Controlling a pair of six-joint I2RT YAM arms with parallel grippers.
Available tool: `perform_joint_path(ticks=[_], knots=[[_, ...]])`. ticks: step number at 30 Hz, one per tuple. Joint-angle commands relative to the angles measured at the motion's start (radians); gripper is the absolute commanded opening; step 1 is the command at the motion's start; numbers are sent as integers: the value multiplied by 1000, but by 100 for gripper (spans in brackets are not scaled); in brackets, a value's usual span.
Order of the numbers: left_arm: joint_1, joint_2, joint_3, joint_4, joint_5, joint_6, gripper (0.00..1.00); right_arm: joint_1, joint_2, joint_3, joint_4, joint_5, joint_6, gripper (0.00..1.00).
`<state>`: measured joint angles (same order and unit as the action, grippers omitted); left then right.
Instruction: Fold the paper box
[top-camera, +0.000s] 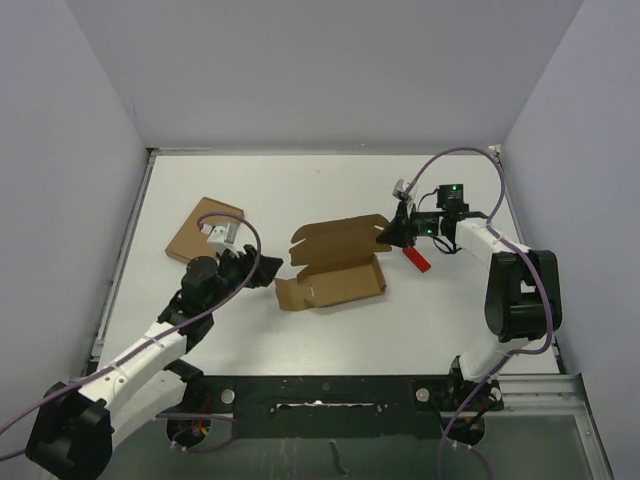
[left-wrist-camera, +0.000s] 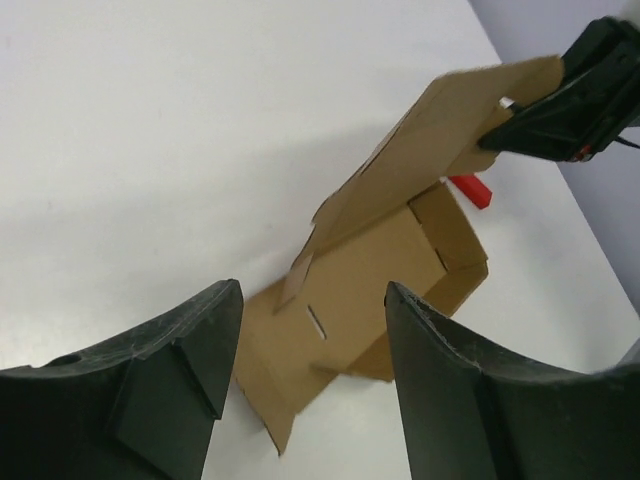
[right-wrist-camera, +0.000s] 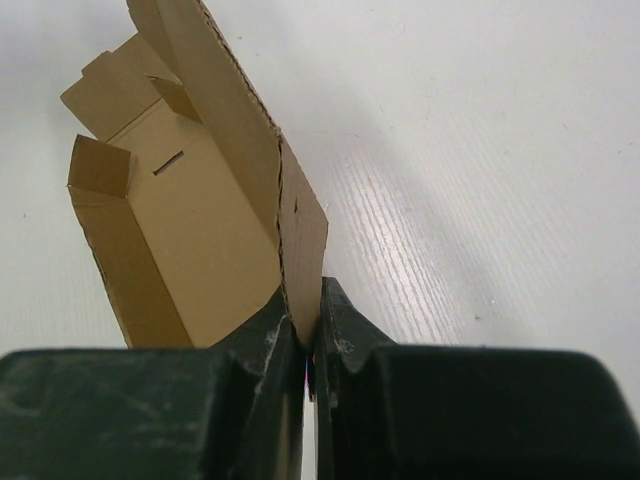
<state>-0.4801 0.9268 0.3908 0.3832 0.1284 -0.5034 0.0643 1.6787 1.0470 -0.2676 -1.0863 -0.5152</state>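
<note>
The paper box (top-camera: 335, 265) is a brown cardboard die-cut piece, partly folded, lying in the middle of the table with its lid panel raised. My right gripper (top-camera: 387, 234) is shut on the right end flap of that lid and holds it up off the table. In the right wrist view the flap (right-wrist-camera: 303, 235) is pinched between the dark fingers of the right gripper (right-wrist-camera: 311, 305). My left gripper (top-camera: 268, 270) stands open just left of the box's near-left corner and touches nothing. In the left wrist view the box (left-wrist-camera: 380, 270) lies beyond the spread jaws of the left gripper (left-wrist-camera: 313, 300).
A small red block (top-camera: 416, 260) lies on the table right of the box, under the right gripper. A wider, flat brown cardboard rectangle (top-camera: 193, 235) lies at the left, behind the left wrist. Grey walls close in the white table (top-camera: 300, 190) on three sides.
</note>
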Motion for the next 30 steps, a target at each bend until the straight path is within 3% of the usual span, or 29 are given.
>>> perform_joint_path(ticks=[1,7,13,16,22,30], knots=[[3,-58,-89,-182,-51,-229,58,-3,-45,-4,46,-53,4,0],[3,11,-51,-212,-43,-265,59,-3,-48,-8,46,-51,6,0],[-16,103,-25,-74,26,-256,22,-3,-45,-9,51,-52,12,0],[-33,188,-4,-5,29,-254,13,-4,-43,-10,52,-51,14,0],[-77,350,40,99,-101,-185,6,-3,-45,-11,55,-55,21,0],[-97,514,40,303,-86,-190,3,-2,-48,-15,65,-63,35,0]])
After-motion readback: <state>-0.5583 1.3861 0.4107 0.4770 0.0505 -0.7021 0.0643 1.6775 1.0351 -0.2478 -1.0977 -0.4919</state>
